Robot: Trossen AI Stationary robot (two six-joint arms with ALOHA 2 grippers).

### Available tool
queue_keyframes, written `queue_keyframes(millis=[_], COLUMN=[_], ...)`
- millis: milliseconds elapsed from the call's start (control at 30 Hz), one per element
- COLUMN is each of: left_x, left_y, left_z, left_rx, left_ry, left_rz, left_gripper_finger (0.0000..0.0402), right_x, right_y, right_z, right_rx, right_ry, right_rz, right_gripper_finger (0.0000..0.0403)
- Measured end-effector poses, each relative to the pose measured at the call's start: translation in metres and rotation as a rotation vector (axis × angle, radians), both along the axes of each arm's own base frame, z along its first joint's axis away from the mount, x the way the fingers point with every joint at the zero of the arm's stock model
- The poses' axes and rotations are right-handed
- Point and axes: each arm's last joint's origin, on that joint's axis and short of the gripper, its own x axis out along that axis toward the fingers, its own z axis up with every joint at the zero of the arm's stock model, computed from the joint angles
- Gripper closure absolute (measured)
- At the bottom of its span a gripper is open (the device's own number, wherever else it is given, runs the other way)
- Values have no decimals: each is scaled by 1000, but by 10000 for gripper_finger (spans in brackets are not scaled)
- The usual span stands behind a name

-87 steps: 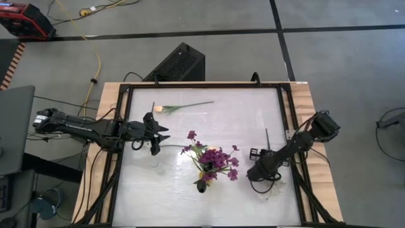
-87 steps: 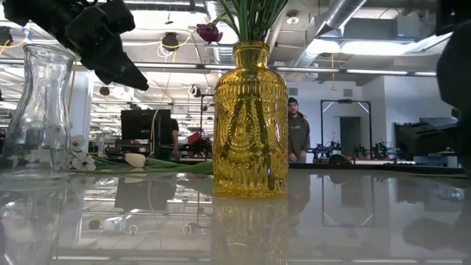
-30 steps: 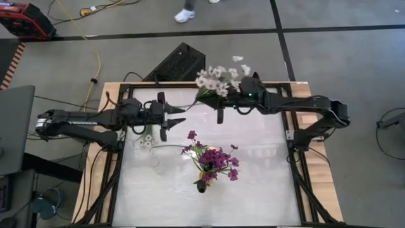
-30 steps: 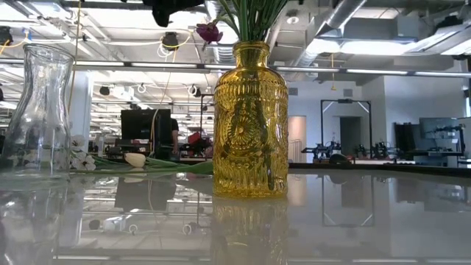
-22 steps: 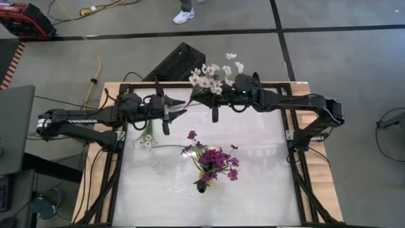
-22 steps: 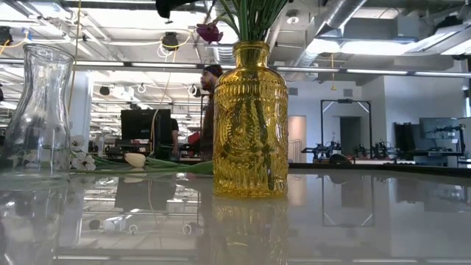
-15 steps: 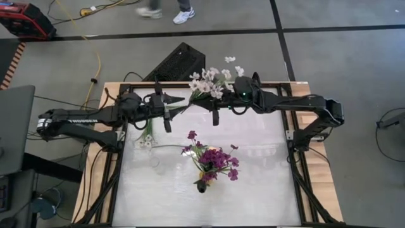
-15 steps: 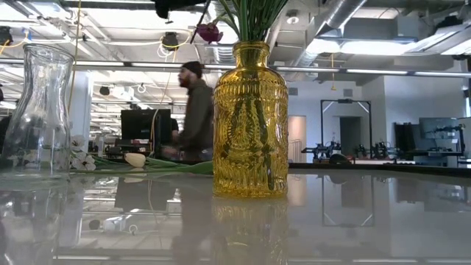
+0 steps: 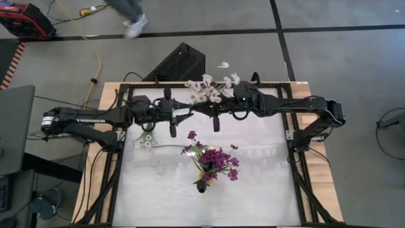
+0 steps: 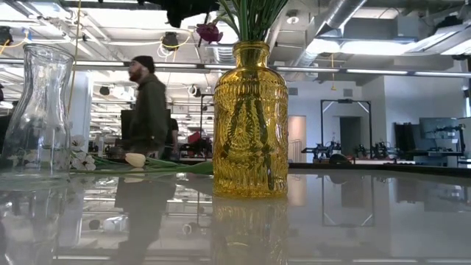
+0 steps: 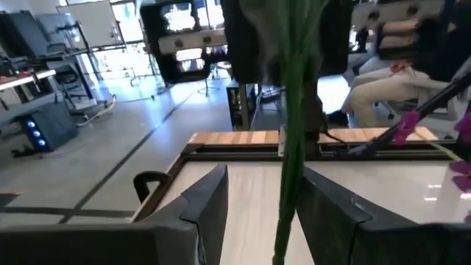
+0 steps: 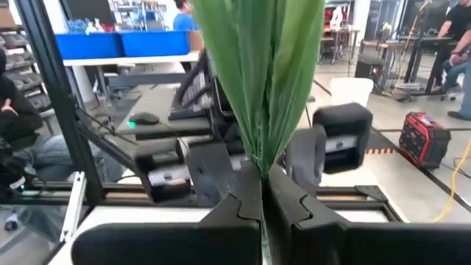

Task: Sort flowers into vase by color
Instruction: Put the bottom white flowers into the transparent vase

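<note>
My right gripper is raised over the table's far middle and is shut on a spray of tiny white blossoms. Its green stem hangs down between the open fingers of my left gripper, which faces it from the left; I cannot tell whether they touch it. A yellow glass vase stands mid-table and holds purple flowers. A clear glass vase stands to its left. A cream-peach tulip and a second white spray lie on the table. My right gripper pinches the white spray's stem and leaves between its two shut fingers. It comes level from the table's right, across the stem. The spray is lifted clear and stands roughly upright. Its blossoms are above the hold and its lower stem hangs below.
A black box sits on the floor beyond the far edge. A person walks behind the table. The table's raised frame runs along its sides. The near and right parts of the white tabletop are bare.
My right gripper has carried the white spray a little toward the table's left, and the blossoms have shifted left with it. My left gripper has moved right toward the stem, closing the gap between the two arms. A person has walked leftward behind the table.
</note>
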Motion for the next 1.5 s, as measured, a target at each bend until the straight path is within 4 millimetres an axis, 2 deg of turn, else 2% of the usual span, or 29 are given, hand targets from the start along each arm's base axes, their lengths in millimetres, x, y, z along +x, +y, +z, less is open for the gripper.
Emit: queue_keyframes(millis=[333,567,733,900,1000,1133,1267,1400,1500], left_x=[-5,-4,-4,-4,-4,-4,-9,-32,-56], left_y=[-2,-2,-2,-2,-3,-3,-4,-7,-15], left_z=[10,9,9,9,9,10,15,32,43], left_rx=[-42,-60,-92,-104,-105,-114,-119,-138,-163], left_ry=[-75,-82,-88,-90,-90,-95,-120,-186,-203], left_rz=[-54,-55,-58,-62,-76,-90,-86,-111,-213], left_gripper_finger=[260,264,295,349,389,397,399,400,400], right_x=[0,0,0,0,1,1,-2,-19,-35], right_y=[-2,1,1,2,4,8,9,11,14], right_z=[0,0,1,1,1,1,3,11,15], right_rx=[0,0,14,15,15,17,11,15,9], right_ry=[1,-1,-8,-10,-11,-12,-3,42,116], right_rz=[-7,1,1,6,10,20,22,25,35], right_gripper_finger=[380,380,374,369,348,302,240,182,156])
